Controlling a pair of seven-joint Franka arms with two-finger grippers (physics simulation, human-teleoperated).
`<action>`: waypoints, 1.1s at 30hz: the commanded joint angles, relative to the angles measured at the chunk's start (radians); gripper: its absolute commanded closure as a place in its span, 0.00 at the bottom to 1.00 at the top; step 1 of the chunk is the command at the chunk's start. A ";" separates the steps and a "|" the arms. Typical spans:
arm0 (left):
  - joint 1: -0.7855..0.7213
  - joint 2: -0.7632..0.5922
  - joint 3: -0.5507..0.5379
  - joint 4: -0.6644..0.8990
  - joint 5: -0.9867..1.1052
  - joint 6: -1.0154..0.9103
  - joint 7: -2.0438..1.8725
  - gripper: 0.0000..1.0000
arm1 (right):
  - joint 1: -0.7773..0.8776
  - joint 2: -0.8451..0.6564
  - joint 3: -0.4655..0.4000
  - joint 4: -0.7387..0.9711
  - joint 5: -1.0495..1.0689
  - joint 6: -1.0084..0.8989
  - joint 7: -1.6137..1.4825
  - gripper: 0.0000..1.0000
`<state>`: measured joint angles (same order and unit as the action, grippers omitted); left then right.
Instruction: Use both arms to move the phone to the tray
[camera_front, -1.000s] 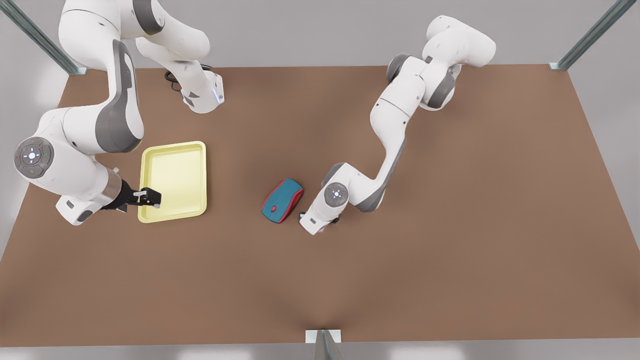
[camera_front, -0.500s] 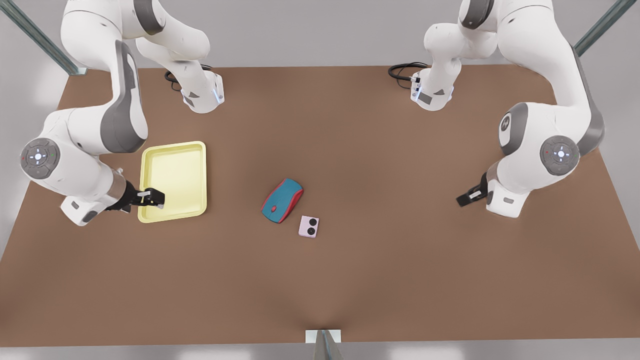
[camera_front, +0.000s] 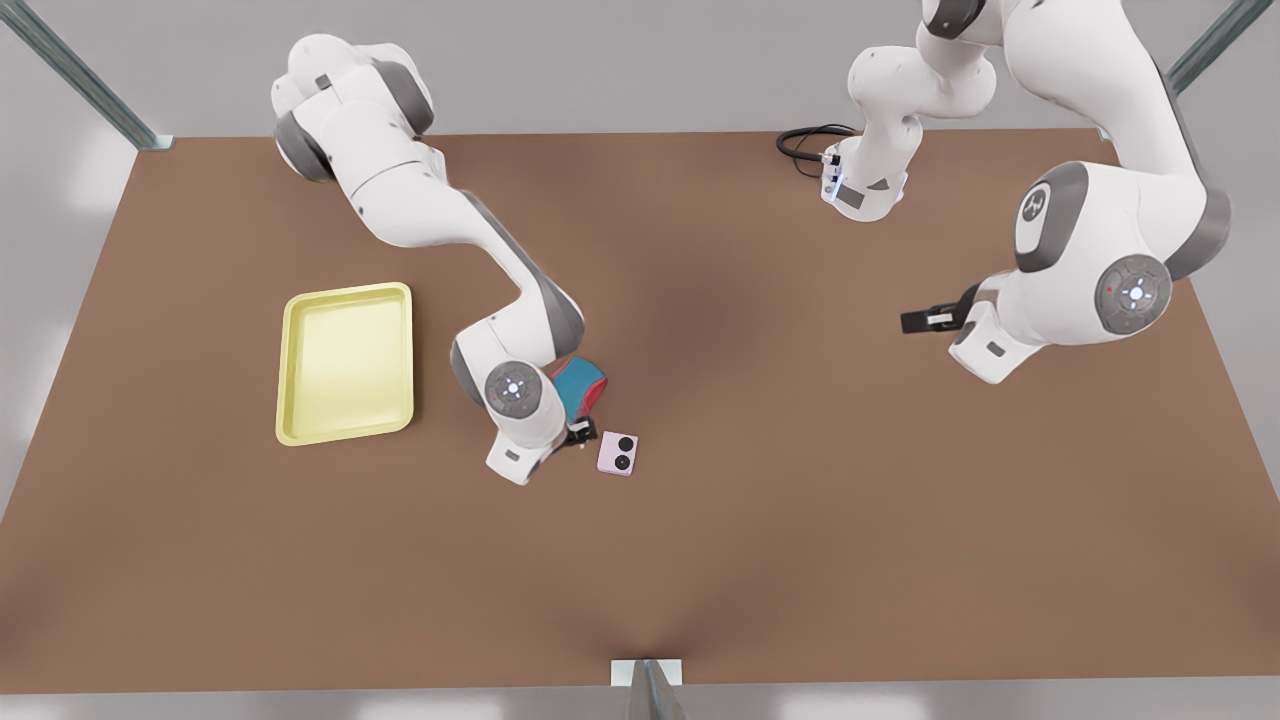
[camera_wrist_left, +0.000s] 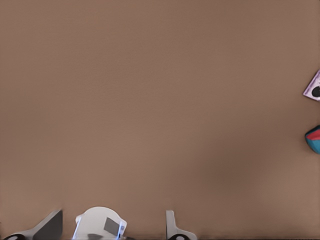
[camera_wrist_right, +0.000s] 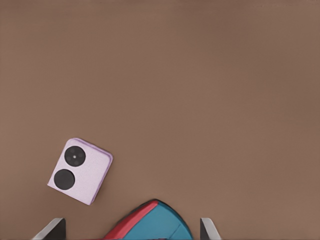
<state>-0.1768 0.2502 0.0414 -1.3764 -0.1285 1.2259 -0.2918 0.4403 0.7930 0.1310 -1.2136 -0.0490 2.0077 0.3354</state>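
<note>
The pale pink-lilac phone (camera_front: 618, 453) lies flat on the brown table, its two black lenses up, just beside the teal-and-red mouse (camera_front: 584, 384). My right gripper (camera_front: 578, 436) hangs low over the mouse, a little short of the phone. In the right wrist view the phone (camera_wrist_right: 80, 171) lies outside the open right gripper (camera_wrist_right: 129, 229), and the mouse (camera_wrist_right: 150, 224) sits between its fingertips. The left gripper (camera_front: 915, 322) waits open above the table at the front view's right, far from the phone (camera_wrist_left: 314, 87). The yellow tray (camera_front: 345, 360) holds nothing.
The right arm's wrist covers part of the mouse. The tray lies at the front view's left, well apart from the phone. A black cable (camera_front: 805, 143) coils by the arm base (camera_front: 865, 185) at the back. Metal frame posts stand at the table's corners.
The right arm left the tray's corner and swung across to the mouse and phone. The left arm pulled away from the mouse to the front view's right, uncovering the phone, then rose a little.
</note>
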 joint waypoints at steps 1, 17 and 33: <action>0.000 0.006 0.000 -0.003 -0.014 -0.032 0.217 0.00 | 0.000 0.061 -0.002 0.057 0.000 0.164 0.459 0.00; 0.000 0.037 0.002 0.000 -0.023 -0.023 0.217 0.00 | 0.146 0.506 0.064 0.600 -0.060 -0.227 0.952 0.00; 0.000 0.054 0.005 0.002 -0.023 -0.020 0.217 0.00 | 0.101 0.500 0.139 0.568 -0.094 -0.201 0.530 0.00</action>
<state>-0.1766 0.3043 0.0454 -1.3749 -0.1529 1.2056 -0.1100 0.5414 1.2950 0.2682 -0.6451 -0.1420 1.7962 0.9588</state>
